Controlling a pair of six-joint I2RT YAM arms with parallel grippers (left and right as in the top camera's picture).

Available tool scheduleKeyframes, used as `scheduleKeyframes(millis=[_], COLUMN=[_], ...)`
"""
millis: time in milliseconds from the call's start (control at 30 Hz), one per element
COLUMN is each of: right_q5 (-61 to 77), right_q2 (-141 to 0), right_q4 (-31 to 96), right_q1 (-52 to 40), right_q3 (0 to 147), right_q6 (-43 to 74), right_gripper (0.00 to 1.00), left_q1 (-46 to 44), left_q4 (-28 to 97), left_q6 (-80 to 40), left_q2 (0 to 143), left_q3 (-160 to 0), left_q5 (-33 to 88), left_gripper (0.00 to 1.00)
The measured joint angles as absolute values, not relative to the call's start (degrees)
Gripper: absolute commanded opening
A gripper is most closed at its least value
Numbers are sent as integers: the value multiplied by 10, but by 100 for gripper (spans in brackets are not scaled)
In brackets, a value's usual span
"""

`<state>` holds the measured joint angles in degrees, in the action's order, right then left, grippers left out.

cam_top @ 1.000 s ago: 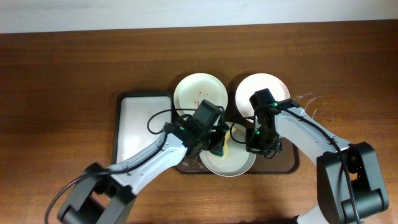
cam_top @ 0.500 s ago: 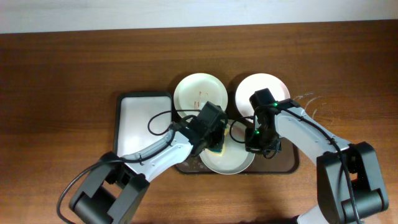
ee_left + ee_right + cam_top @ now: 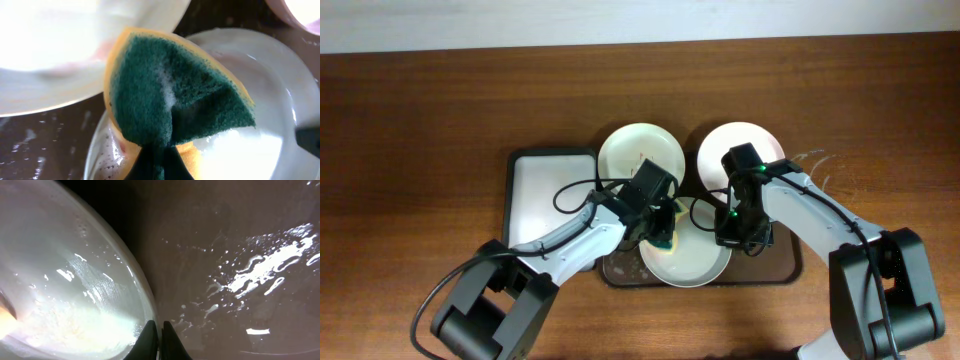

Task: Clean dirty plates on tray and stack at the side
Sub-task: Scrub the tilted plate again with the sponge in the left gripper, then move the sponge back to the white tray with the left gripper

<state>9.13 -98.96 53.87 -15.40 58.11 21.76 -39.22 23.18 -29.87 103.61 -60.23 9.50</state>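
Note:
A pale plate lies at the front of the dark brown tray, wet and sudsy. My left gripper is shut on a green sponge with a yellow back. The sponge is pressed onto this plate's left part. My right gripper is shut on the same plate's right rim, with its tips straddling the edge. Behind it on the tray lie a cream plate with reddish marks and a pale pink plate.
A white-lined tray lies left of the brown tray, under my left arm. The brown tray's floor is wet with streaks of suds. Bare wooden table surrounds both trays.
My left gripper has shifted the sponge slightly left and down onto the front plate. The right gripper has kept its hold on the rim without moving.

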Motion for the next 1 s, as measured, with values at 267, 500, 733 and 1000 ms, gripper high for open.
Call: scheduleKeyframes(millis=[267,500,733,1000], right_q5=[90,81,79,96], right_q2=[-990,-992,-1020,-1018], right_q4=[539,521,499,497], right_q1=[-154,-154,-154,-153], right_q3=[581,580,578,580], right_q6=[212,208,205,195], right_gripper=[4,31,11,4], left_q1=[-369,-269,-199,-192], left_q4=[251,326,430,455], left_q6=[-284,-268,-266,-266], left_q2=[1029,933,912,912], left_q3=[-603,-617,-618,-618], left_q5=[192,158,40,-16], left_gripper=[0,0,0,0])
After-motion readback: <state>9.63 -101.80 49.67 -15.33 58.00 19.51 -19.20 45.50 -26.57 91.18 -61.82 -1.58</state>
